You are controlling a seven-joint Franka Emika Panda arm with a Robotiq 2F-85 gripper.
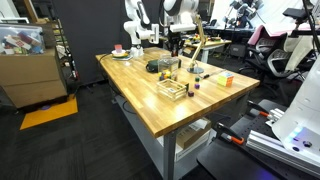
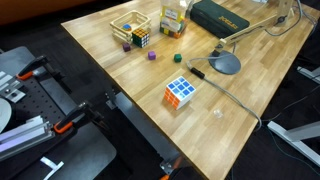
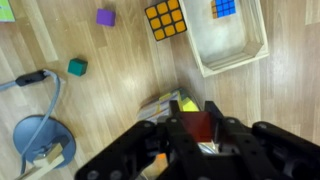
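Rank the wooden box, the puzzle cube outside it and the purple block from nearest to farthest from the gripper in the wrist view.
1. Wooden box: just ahead of the gripper, to the right.
2. Puzzle cube: beyond, by the box's left wall.
3. Purple block: farthest, further left.

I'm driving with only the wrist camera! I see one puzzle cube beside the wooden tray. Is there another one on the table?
Observer: Yes, another puzzle cube sits alone near the edge of the table.
Operator: Cool! What else am I missing?
Observer: A long black box lies on the table close to the lamp foot.
Operator: Anything far away?
Observer: A white plate sits at the table's far corner.
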